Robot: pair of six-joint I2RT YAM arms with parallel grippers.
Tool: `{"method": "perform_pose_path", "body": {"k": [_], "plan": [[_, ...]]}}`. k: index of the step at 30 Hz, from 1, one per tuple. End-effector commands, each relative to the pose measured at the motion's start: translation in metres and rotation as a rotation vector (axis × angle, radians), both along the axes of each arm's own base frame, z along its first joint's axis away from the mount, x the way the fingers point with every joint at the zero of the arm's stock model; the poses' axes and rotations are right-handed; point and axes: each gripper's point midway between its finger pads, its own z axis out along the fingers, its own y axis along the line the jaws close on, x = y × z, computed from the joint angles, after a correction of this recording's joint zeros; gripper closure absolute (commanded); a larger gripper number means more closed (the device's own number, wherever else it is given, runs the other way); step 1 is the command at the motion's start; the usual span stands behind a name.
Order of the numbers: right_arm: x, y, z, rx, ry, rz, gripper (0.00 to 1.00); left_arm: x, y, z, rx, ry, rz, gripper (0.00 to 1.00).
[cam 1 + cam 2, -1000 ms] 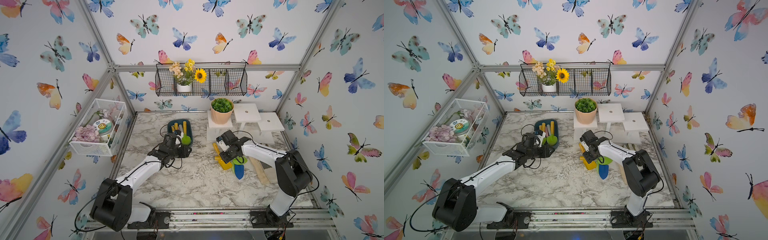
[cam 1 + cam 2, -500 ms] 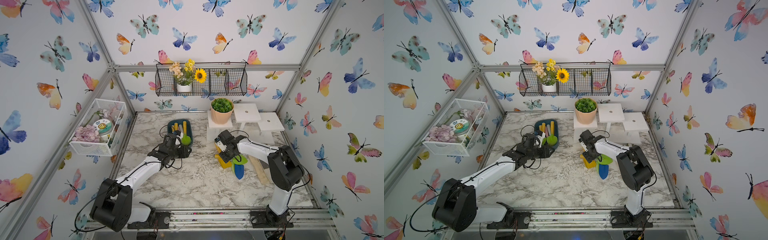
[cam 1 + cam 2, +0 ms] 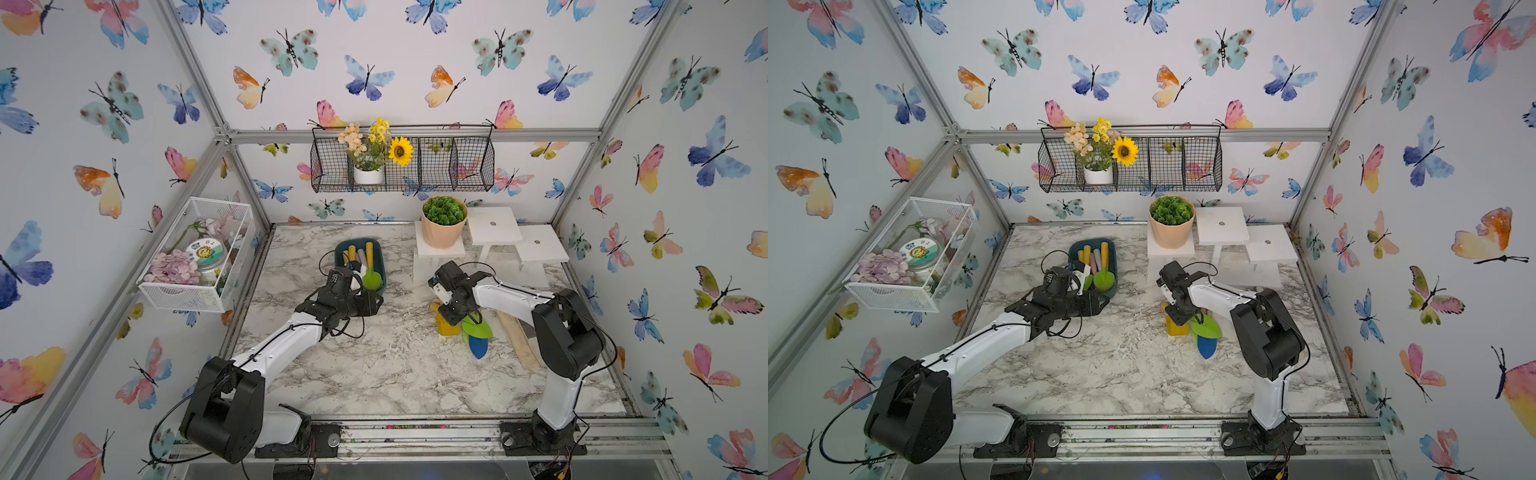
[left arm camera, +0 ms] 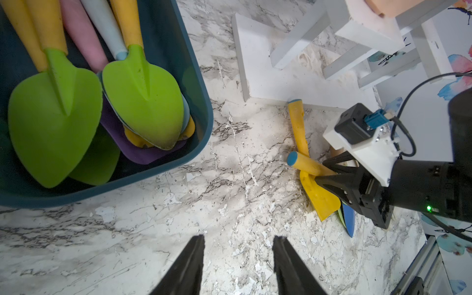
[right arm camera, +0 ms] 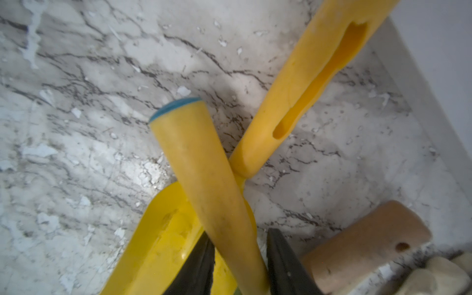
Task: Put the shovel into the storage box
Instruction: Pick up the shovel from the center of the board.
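Note:
The storage box (image 3: 380,250) (image 3: 1113,250) (image 4: 201,76) is a dark teal bin at the back middle of the marble table, holding several shovels with green blades. Right of it lies a small pile of shovels. My right gripper (image 5: 237,238) (image 3: 448,318) is shut on the handle of one shovel (image 5: 194,158) (image 4: 304,163), yellow with a blue end cap, which crosses above an all-yellow shovel (image 5: 163,237). Its green blade shows past the gripper. My left gripper (image 4: 238,237) (image 3: 375,301) hovers open and empty over bare marble beside the box's near corner.
A green blade (image 3: 478,327) and a blue blade (image 3: 478,347) lie in the pile. A pale wooden handle (image 5: 365,242) lies just beyond it. White stands (image 3: 492,224) and a potted plant (image 3: 444,222) sit at the back right. A white mesh basket (image 3: 195,253) hangs on the left wall.
The right gripper's jaws have closed in on the yellow handle, and its arm has shifted a little toward the back left. The left arm has hardly moved.

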Motion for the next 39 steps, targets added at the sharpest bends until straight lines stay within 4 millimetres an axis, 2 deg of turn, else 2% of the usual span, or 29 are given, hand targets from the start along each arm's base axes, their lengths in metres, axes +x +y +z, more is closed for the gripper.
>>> {"method": "perform_pose_path", "body": {"k": [1,14,18,26,32,39], "plan": [[-0.002,0.003,-0.003,0.029,0.012,-0.003,0.65,0.006,0.002,0.005,0.003,-0.028,0.025,0.5],[-0.009,0.009,0.008,0.063,-0.021,0.009,0.82,0.01,0.0,0.011,-0.02,-0.034,0.037,0.51],[-0.01,0.011,0.02,0.087,-0.047,0.004,0.83,0.011,-0.001,0.014,-0.03,-0.04,0.038,0.5],[-0.009,0.024,0.063,0.201,-0.103,0.004,0.85,0.013,-0.006,0.039,-0.087,-0.073,0.039,0.49],[-0.009,0.053,0.112,0.417,-0.153,0.027,0.85,0.009,-0.011,0.07,-0.171,-0.121,0.028,0.41],[-0.011,0.088,0.163,0.681,-0.188,0.053,0.85,-0.002,-0.022,0.105,-0.339,-0.173,-0.006,0.35]]}}
